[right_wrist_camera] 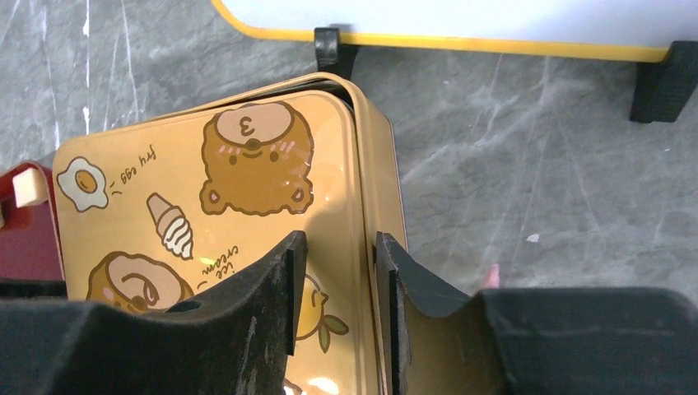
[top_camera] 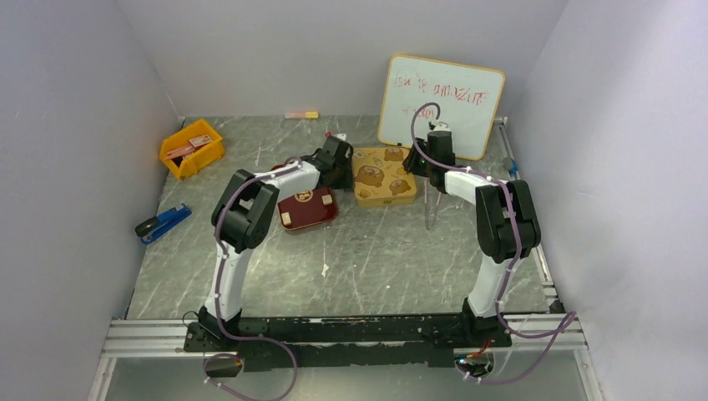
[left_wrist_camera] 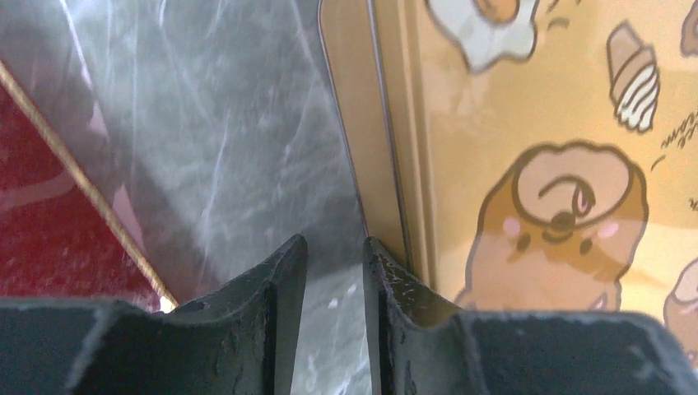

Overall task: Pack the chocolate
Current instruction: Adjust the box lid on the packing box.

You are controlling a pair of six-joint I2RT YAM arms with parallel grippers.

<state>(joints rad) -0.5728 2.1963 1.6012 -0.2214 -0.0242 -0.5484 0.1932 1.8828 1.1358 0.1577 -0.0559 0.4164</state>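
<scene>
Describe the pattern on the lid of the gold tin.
The lid shows cartoon bears, a fried egg and an ice cream cone; clearest in the right wrist view.

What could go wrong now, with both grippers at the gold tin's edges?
The lid of the gold tin looks offset from its base; the right gripper, astride its rim, could tilt or drop it. The left gripper, in the narrow gap beside the red tray, might nudge the tray and its chocolate.
</scene>
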